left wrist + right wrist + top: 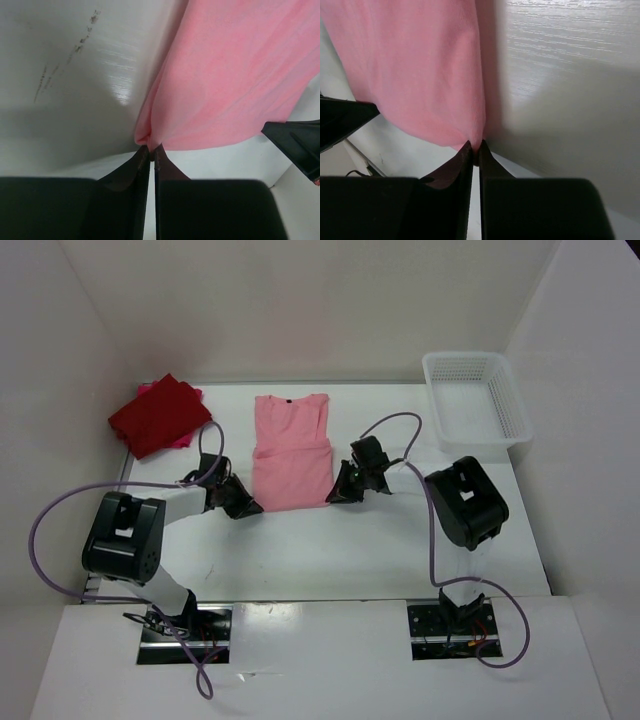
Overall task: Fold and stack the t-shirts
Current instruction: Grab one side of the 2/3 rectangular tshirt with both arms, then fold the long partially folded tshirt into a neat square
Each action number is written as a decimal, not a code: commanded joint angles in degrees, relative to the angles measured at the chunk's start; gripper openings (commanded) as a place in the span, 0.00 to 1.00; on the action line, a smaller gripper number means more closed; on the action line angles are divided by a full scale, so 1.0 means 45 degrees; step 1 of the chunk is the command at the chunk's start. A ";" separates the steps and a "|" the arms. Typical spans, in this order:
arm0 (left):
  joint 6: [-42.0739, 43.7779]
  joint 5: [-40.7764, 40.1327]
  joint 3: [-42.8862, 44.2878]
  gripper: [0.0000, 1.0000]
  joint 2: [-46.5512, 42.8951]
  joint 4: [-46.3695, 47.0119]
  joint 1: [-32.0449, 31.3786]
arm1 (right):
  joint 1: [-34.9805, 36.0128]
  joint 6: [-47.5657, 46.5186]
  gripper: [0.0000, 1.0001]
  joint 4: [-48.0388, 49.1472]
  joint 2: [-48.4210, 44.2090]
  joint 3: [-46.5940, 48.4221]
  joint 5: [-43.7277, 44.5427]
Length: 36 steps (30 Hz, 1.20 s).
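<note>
Pinching light pink shirt [291, 445] by its near corners with left end effector [151, 150] and right end effector [475, 147], both clamped on it, on table [350, 550]

White bench [330, 550], faintly scuffed. Across the middle, light pink t-shirt [290, 450] lying flat; far left corner, dark red t-shirt [160, 415] over crimson-pink t-shirt [147, 390]; far right corner, white mesh basket [436, 410].

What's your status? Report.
Both jaws shut on pink shirt, near corners. Red pile far left, basket far right. Nothing blocking.
</note>
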 commanded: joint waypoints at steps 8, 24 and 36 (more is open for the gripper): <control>0.2111 -0.0189 0.0310 0.03 -0.0674 -0.3373 0.0066 | -0.0053 0.0124 0.02 -0.1200 -0.1529 -0.1445 0.0803; 0.2404 0.0305 0.4208 0.00 -0.3222 -0.7521 -0.0034 | -0.0461 -0.1005 0.02 -0.5733 -0.4723 0.1822 0.0373; 0.2952 -0.1905 1.1068 0.00 0.3888 -0.5100 0.0437 | -0.1908 -0.2316 0.02 -0.6104 0.3089 1.0575 0.0803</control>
